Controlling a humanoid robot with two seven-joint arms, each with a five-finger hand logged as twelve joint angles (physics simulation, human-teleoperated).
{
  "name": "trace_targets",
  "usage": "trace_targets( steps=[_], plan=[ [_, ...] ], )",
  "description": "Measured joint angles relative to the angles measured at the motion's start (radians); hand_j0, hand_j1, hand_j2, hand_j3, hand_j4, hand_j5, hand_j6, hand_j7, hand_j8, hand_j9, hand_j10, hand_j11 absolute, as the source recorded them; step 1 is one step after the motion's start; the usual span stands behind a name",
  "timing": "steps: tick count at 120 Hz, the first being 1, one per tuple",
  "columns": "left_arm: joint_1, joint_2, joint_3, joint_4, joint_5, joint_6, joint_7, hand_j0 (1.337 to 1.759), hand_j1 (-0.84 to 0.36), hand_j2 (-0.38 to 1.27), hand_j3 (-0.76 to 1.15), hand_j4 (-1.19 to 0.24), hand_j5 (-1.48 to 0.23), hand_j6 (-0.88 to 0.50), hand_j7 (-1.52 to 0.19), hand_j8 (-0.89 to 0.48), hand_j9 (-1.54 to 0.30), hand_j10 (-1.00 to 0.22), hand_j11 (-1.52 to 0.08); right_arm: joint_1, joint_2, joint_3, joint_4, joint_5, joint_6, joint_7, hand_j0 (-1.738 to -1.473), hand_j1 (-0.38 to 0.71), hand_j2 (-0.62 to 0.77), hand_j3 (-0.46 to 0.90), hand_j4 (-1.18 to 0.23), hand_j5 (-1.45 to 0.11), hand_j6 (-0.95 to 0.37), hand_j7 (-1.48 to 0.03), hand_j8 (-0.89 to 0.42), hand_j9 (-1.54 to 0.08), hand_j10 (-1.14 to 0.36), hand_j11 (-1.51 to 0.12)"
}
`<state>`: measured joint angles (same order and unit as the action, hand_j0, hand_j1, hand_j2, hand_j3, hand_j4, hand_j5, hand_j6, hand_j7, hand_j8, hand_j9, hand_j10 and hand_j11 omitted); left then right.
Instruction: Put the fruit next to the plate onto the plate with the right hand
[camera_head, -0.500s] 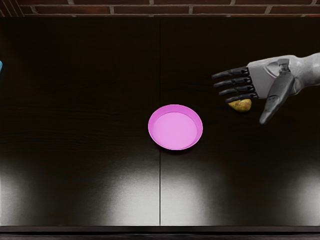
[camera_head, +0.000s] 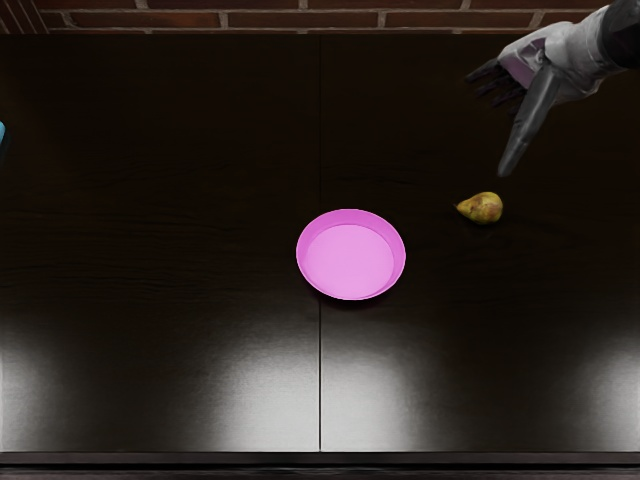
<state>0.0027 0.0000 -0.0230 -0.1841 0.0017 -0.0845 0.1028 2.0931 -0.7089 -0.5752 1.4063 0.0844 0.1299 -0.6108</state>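
A pink plate (camera_head: 351, 255) sits near the middle of the dark table and holds nothing. To its right lies a small yellow-brown pear (camera_head: 481, 207), on its side, apart from the plate. My right hand (camera_head: 512, 96) hovers at the upper right, above and behind the pear, with its fingers spread and its thumb pointing down; it holds nothing. The left arm does not show.
A brick wall (camera_head: 300, 15) runs along the far edge of the table. A sliver of a blue object (camera_head: 2, 135) shows at the left edge. The table's front edge (camera_head: 320, 458) lies at the bottom.
The right hand has risen and drawn back toward the upper right, away from the pear, which now shows in full. Pear and plate have not moved.
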Motion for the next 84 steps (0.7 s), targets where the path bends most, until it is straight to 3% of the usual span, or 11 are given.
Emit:
trace_targets(
  steps=[12,35,59,84],
  plan=[
    [-0.001,0.0,0.0,0.0,0.0,0.0,0.0,1.658,0.35,0.0,0.0,0.0,0.0,0.0,0.0,0.0,0.0,0.0,0.0,-0.004,0.09,-0.122,-0.005,-0.099,-0.169,0.0,-1.658,-0.32,-0.01,0.0,-0.03,-0.04,-0.03,-0.04,-0.03,-0.04,-0.03,-0.04],
    [0.0,0.0,0.0,0.0,0.0,0.0,0.0,1.658,0.35,0.0,0.0,0.0,0.0,0.0,0.0,0.0,0.0,0.0,0.0,-0.216,0.223,-0.145,-0.061,-0.314,-0.375,0.0,-1.658,-0.31,-0.01,0.0,-0.04,-0.05,-0.04,-0.05,-0.04,-0.05,-0.04,-0.05],
    [0.0,0.0,0.0,0.0,0.0,0.0,0.0,1.658,0.35,0.0,0.0,0.0,0.0,0.0,0.0,0.0,0.0,0.0,0.0,-0.438,0.422,-0.079,-0.292,-0.413,-0.417,0.0,-1.658,-0.3,-0.01,0.0,-0.04,-0.05,-0.04,-0.05,-0.04,-0.05,-0.04,-0.05],
    [0.0,0.0,0.0,0.0,0.0,0.0,0.0,1.658,0.35,0.0,0.0,0.0,0.0,0.0,0.0,0.0,0.0,0.0,0.0,-0.551,0.475,-0.025,-0.389,-0.467,-0.424,0.0,-1.658,-0.24,-0.02,0.0,-0.09,-0.12,-0.09,-0.12,-0.09,-0.12,-0.09,-0.12]
  ],
)
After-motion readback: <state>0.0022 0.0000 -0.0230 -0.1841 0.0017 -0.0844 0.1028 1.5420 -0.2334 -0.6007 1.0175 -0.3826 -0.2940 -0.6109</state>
